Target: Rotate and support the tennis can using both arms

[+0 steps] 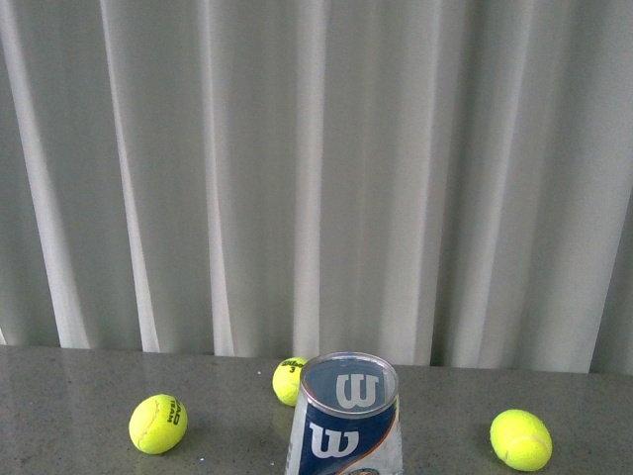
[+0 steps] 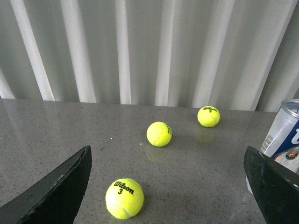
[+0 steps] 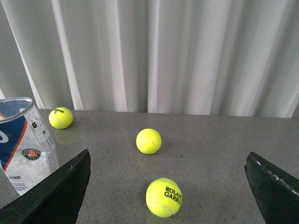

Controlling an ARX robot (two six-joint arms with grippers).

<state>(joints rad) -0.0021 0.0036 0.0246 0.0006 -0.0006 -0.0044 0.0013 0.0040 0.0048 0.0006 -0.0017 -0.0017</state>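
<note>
The tennis can (image 1: 345, 416), a clear tube with a blue-white Wilson "W" label and a silver rim, stands upright with its open top up at the front middle of the grey table. It also shows in the left wrist view (image 2: 283, 135) and in the right wrist view (image 3: 24, 142), where its round emblem and orange stripe show. My left gripper (image 2: 170, 186) is open and empty, with the can just beyond one finger (image 2: 275, 186). My right gripper (image 3: 170, 186) is open and empty, with the can beyond one finger (image 3: 56, 196). Neither arm shows in the front view.
Yellow-green tennis balls lie on the table (image 1: 79, 376): one front left (image 1: 158, 424), one behind the can (image 1: 289, 379), one right (image 1: 520, 439). A Wilson ball (image 2: 124, 198) lies between my left fingers, a Roland Garros ball (image 3: 163, 197) between my right. White curtains hang behind.
</note>
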